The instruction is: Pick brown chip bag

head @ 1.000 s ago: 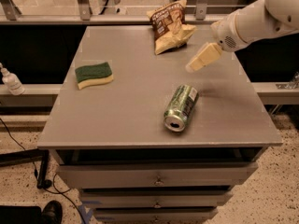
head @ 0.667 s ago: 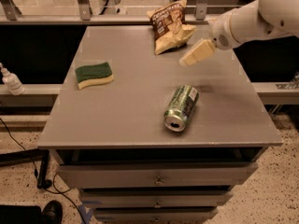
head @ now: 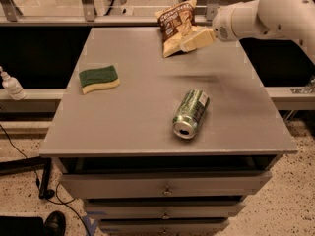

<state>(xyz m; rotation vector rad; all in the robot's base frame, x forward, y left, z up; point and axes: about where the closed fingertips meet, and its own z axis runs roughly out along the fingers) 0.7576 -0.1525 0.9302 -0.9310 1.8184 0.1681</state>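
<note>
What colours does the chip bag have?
The brown chip bag is dark brown above, tan-yellow below, in the camera view; the gripper is at its side.

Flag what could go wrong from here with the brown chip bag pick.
1. The brown chip bag stands near the far edge of the table; the gripper, at its side, might push it off the back instead of gripping it.
2. The bag is crinkled and leaning, so a hold on just one corner could slip on lifting.
3. The green can lies on its side nearer the front; a low retreat of the arm might set it rolling.
</note>
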